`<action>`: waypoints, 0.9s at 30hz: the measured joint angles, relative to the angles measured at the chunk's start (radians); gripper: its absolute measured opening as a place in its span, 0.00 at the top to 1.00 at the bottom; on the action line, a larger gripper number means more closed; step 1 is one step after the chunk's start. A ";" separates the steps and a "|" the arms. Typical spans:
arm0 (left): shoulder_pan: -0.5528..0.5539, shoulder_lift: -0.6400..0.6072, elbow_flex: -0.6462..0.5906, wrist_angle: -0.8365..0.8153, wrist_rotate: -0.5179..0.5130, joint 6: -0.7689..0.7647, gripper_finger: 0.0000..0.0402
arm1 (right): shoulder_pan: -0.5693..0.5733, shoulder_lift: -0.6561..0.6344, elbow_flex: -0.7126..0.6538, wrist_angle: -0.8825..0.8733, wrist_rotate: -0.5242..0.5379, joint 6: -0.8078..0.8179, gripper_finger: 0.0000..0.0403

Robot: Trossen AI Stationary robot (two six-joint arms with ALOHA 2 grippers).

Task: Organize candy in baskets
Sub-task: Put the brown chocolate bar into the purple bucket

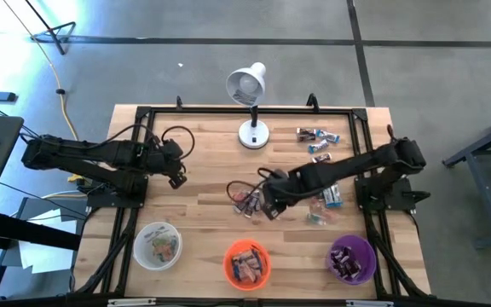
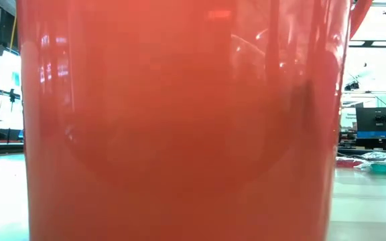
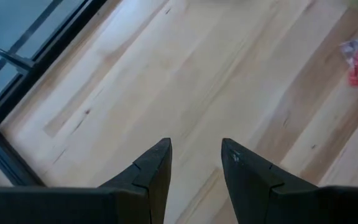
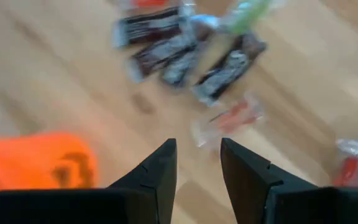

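I see the wooden table (image 1: 203, 170) with a white desk lamp (image 1: 250, 102) at its far edge. Along the near edge sit three round baskets: the white basket (image 1: 158, 245) on the left, the orange basket (image 1: 247, 263) in the middle and the purple basket (image 1: 352, 258) on the right, each with wrapped candies inside. The orange one fills my low view almost entirely. My left gripper (image 3: 194, 162) hangs over bare wood on the left side, fingers a narrow gap apart and empty. My right gripper (image 4: 197, 163) hovers above the middle of the table, fingers narrowly parted, nothing between them. Just ahead of it lies a cluster of dark brown candies (image 4: 185, 53) with silvery ends. More candy in blue wrappers (image 1: 318, 136) lies scattered at the far right.
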State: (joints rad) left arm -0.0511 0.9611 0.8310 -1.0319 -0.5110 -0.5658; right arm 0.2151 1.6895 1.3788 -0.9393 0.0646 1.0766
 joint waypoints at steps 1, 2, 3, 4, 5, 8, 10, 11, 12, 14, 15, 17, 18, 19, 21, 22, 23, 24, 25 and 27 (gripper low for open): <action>0.004 0.000 0.000 -0.002 0.000 0.008 0.68 | -0.019 0.001 -0.025 0.021 -0.007 -0.003 0.71; 0.009 0.000 0.000 -0.005 0.000 0.022 0.68 | -0.036 0.001 -0.046 0.046 -0.015 -0.006 0.71; 0.015 0.000 0.000 -0.008 0.000 0.033 0.68 | -0.053 0.001 -0.065 0.071 -0.014 -0.011 0.71; 0.022 0.000 0.000 -0.013 0.000 0.044 0.68 | -0.069 0.001 -0.085 0.098 -0.015 -0.014 0.71; 0.029 0.000 0.000 -0.017 0.000 0.050 0.68 | -0.084 0.001 -0.107 0.130 -0.015 -0.026 0.71; 0.055 0.000 0.000 -0.023 0.000 0.074 0.68 | -0.122 0.000 -0.158 0.220 -0.015 -0.037 0.71; 0.072 0.000 0.000 -0.023 0.000 0.095 0.68 | -0.143 0.000 -0.201 0.261 -0.016 -0.002 0.71; 0.082 0.000 0.000 -0.022 -0.001 0.108 0.68 | -0.151 0.000 -0.223 0.281 -0.015 0.017 0.71; 0.091 0.000 0.000 -0.023 -0.001 0.121 0.68 | -0.156 0.000 -0.244 0.311 -0.015 0.041 0.71; 0.109 0.000 0.000 -0.022 -0.001 0.133 0.68 | -0.160 0.000 -0.285 0.382 -0.025 0.083 0.71; 0.117 0.000 0.000 -0.023 -0.001 0.134 0.68 | -0.159 0.000 -0.306 0.414 -0.035 0.103 0.71; 0.133 0.000 0.000 -0.023 -0.001 0.135 0.68 | -0.157 0.000 -0.349 0.491 -0.048 0.145 0.71; 0.139 0.000 0.000 -0.023 -0.001 0.136 0.68 | -0.156 0.000 -0.366 0.527 -0.057 0.164 0.71; 0.145 0.000 0.000 -0.023 -0.001 0.142 0.68 | -0.155 0.000 -0.383 0.557 -0.061 0.178 0.71; 0.153 0.000 0.000 -0.022 0.001 0.156 0.68 | -0.154 0.000 -0.412 0.582 -0.066 0.199 0.71; 0.157 0.000 0.000 -0.022 0.003 0.159 0.68 | -0.154 0.000 -0.422 0.585 -0.067 0.205 0.71; 0.161 0.000 0.000 -0.022 0.003 0.159 0.68 | -0.154 0.000 -0.430 0.591 -0.070 0.206 0.71; 0.165 0.000 0.000 -0.022 0.004 0.159 0.68 | -0.154 0.000 -0.437 0.597 -0.072 0.207 0.70; 0.168 0.000 0.000 -0.022 0.004 0.159 0.68 | -0.154 0.000 -0.446 0.606 -0.075 0.207 0.70; 0.173 0.000 0.000 -0.022 0.004 0.159 0.68 | -0.154 0.000 -0.463 0.633 -0.087 0.210 0.68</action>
State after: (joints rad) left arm 0.1214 0.9611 0.8307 -1.0542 -0.5068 -0.4068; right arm 0.0612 1.6894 0.9160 -0.3063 -0.0222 1.2861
